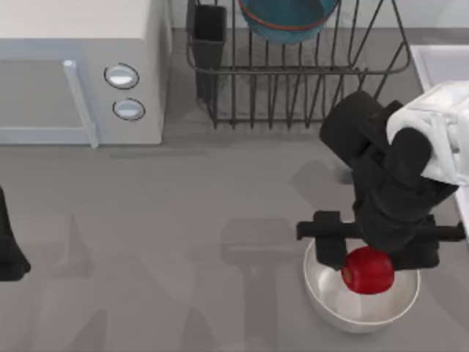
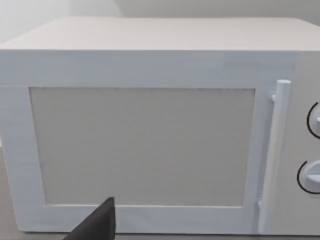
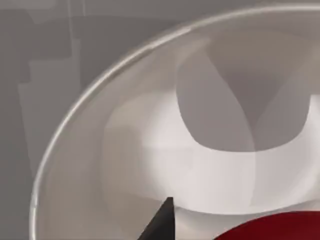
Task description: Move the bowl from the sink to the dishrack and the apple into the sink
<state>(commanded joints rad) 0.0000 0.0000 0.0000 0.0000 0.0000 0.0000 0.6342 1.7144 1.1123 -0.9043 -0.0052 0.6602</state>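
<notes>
The teal-blue bowl (image 1: 287, 18) with its orange-red band sits in the dark wire dishrack (image 1: 293, 95) at the back. The red apple (image 1: 368, 270) lies inside an off-white bowl (image 1: 326, 297) at the front right of the table. My right gripper (image 1: 375, 257) hangs straight over it, closed on the apple, one finger against each side of it. In the right wrist view one dark fingertip (image 3: 162, 220) shows beside the apple (image 3: 270, 229). A corner of the sink (image 1: 440, 62) shows at the right edge. My left gripper (image 1: 9, 253) is parked at the left edge.
A white microwave (image 1: 73, 66) fills the back left, and the left wrist camera faces its door (image 2: 145, 145). The rack's dark utensil cup (image 1: 209, 33) stands at its left corner. Bare grey table (image 1: 183, 242) stretches between the arms.
</notes>
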